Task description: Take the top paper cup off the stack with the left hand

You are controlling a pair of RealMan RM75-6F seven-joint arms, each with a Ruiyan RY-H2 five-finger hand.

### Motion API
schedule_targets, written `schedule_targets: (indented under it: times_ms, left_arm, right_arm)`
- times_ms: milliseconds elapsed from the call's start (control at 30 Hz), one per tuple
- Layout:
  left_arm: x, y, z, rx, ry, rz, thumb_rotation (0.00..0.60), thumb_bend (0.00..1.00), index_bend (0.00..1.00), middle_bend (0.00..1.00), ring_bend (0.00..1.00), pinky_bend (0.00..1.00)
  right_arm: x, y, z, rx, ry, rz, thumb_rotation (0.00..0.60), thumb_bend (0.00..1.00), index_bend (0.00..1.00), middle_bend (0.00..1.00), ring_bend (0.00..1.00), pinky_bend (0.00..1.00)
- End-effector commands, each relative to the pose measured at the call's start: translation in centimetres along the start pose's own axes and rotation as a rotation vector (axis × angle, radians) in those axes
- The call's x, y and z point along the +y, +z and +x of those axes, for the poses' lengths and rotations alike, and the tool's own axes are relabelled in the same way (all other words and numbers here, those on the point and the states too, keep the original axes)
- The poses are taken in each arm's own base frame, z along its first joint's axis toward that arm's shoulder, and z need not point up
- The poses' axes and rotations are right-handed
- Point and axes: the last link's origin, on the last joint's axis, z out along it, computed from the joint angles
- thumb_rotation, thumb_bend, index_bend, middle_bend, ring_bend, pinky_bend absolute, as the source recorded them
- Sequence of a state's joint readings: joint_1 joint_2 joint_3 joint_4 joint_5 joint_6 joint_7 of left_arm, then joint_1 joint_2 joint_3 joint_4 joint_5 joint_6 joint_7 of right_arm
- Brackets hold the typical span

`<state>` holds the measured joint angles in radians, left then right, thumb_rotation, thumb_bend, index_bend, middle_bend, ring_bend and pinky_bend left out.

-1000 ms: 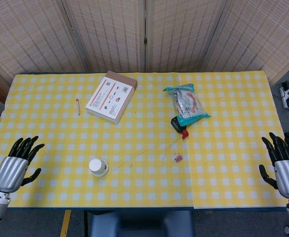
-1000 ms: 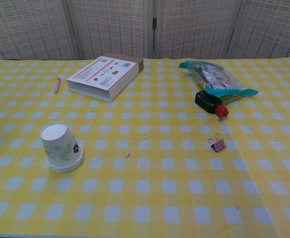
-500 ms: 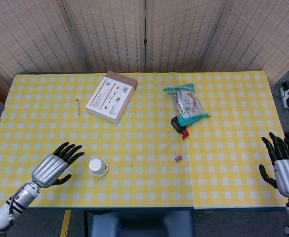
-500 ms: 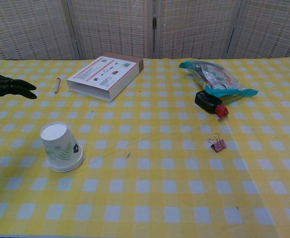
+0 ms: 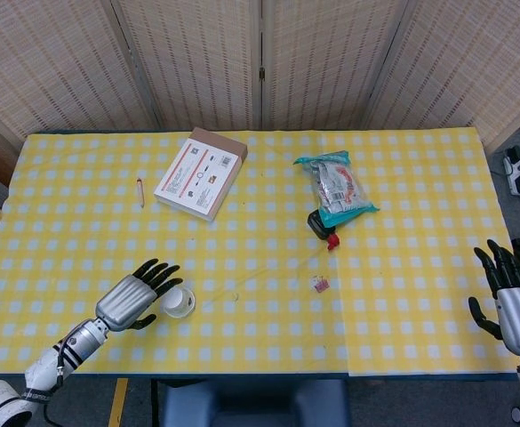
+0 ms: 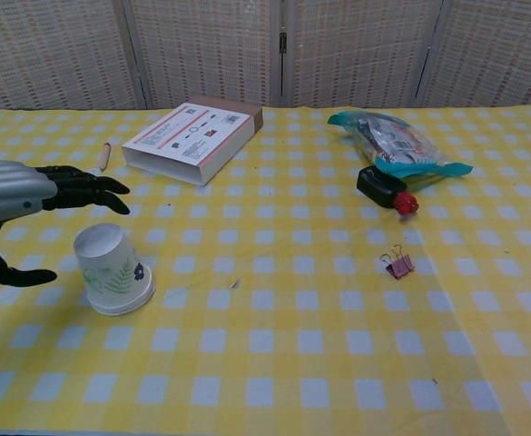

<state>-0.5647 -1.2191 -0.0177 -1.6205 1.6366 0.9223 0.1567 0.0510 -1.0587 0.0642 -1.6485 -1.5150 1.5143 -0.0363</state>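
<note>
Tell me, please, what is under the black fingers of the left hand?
In the head view the fingers of the left hand reach over the upside-down paper cup stack, hiding its left edge. Whether they touch the stack cannot be told, and its inside is hidden.

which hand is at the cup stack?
The left hand, open right beside the paper cup stack; the right hand sits far off at the table's opposite edge.
</note>
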Motion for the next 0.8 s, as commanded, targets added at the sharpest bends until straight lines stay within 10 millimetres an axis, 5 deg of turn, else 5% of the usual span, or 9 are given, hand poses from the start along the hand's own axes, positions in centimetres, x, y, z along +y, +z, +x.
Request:
schedule_targets:
  times_ms: [33, 800]
  left_arm:
    - [0.22, 0.53, 0.11, -0.003, 0.004, -0.004, 0.600, 0.36, 0.21, 0.05, 0.04, 0.00]
    - [0.98, 1.45, 1.07, -0.004, 0.025, 0.001, 0.600, 0.40, 0.29, 0.05, 0.05, 0.00]
  right_arm:
    - [0.15, -0.01, -0.03, -0.001, 0.002, -0.004, 0.600, 0.45, 0.00, 0.00, 0.04, 0.00]
    - [0.97, 0.38, -0.41, -0.013, 0.015, -0.019, 0.600, 0.45, 0.00, 0.00, 0.04, 0.00]
